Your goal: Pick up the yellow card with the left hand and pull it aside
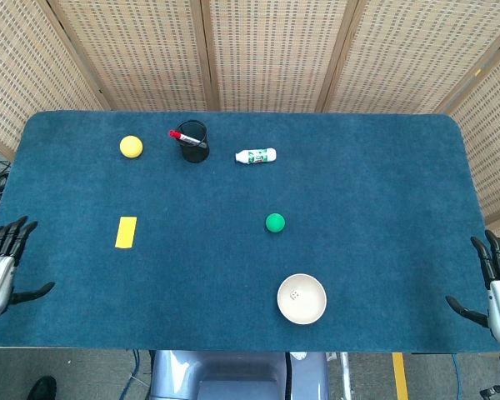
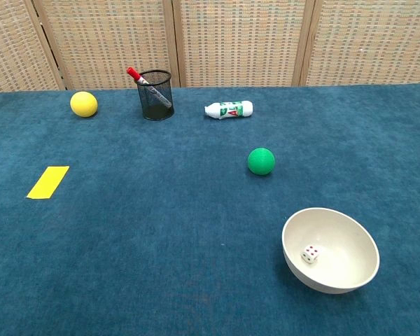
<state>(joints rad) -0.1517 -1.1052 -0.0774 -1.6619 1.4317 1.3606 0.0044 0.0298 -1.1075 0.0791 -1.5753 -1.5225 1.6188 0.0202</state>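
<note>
yellow card point(image 1: 126, 232): lies flat on the left part of the bench, well apart from both hands and untouched; no writing shows on it.
bench point(image 1: 383, 183): covered in dark blue cloth; its near edge is cut off in the chest view.
left robot hand point(image 1: 2, 267): at the bench's near left edge, fingers spread apart and holding nothing; partly cut off by the frame; seen in the head view only.
right robot hand point(image 1: 497, 279): at the near right edge, fingers apart and empty; partly cut off by the frame.
bowl point(image 2: 330, 249): cream, near the front right of centre, upright.
mesh cup point(image 2: 156, 94): black, upright near the far edge, with a red-capped marker point(image 2: 146, 82) leaning in it; the marker's print is too small to read.
bottle point(image 2: 229, 109): white, on its side just right of the cup; green and red label, lettering not legible.
yellow ball point(image 2: 84, 103): left of the cup.
green ball point(image 2: 261, 161): near the centre.
die point(image 2: 309, 253): white, inside the bowl; pips too small to count.
</note>
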